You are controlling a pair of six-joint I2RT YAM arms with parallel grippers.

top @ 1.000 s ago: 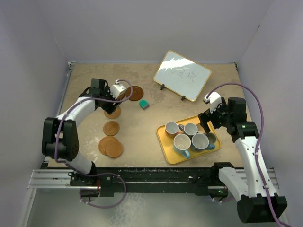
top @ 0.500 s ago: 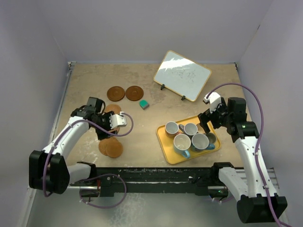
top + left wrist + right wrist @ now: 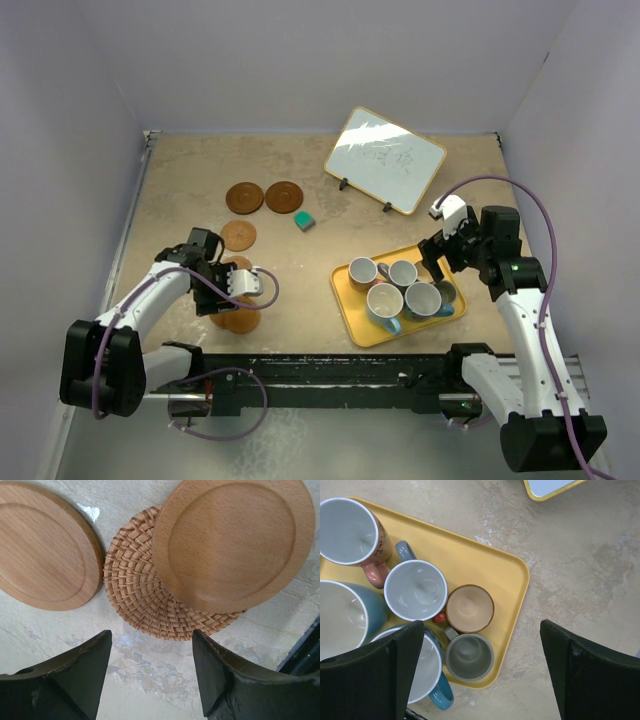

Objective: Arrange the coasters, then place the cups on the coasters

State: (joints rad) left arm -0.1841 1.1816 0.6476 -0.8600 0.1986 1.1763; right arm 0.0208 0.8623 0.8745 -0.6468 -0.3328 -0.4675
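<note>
My left gripper [image 3: 225,295] [image 3: 151,640] hovers open and empty over the front-left coasters. Just beyond its fingertips lies a woven coaster [image 3: 145,595]. A light wooden coaster [image 3: 230,540] overlaps the woven one's right side, and another wooden coaster [image 3: 45,550] lies at its left. Further back lie a light coaster [image 3: 238,235] and two dark brown coasters [image 3: 244,197] [image 3: 284,196]. Several cups stand in a yellow tray [image 3: 485,565] [image 3: 345,290]: pinkish [image 3: 347,530], pale grey-blue [image 3: 416,590], orange-tan [image 3: 469,608], grey [image 3: 469,656], and two larger blue ones [image 3: 340,620]. My right gripper [image 3: 480,630] [image 3: 440,262] hangs wide open above the tray's right end.
A small whiteboard [image 3: 385,160] stands propped at the back right. A teal block [image 3: 305,221] lies near the dark coasters. Walls close in the table on three sides, and the black rail [image 3: 330,375] runs along the near edge.
My left arm has drawn back from the far dark coasters, leaving two side by side there, and come down over the front coasters. Its jaws narrowed slightly. The right arm has not moved.
</note>
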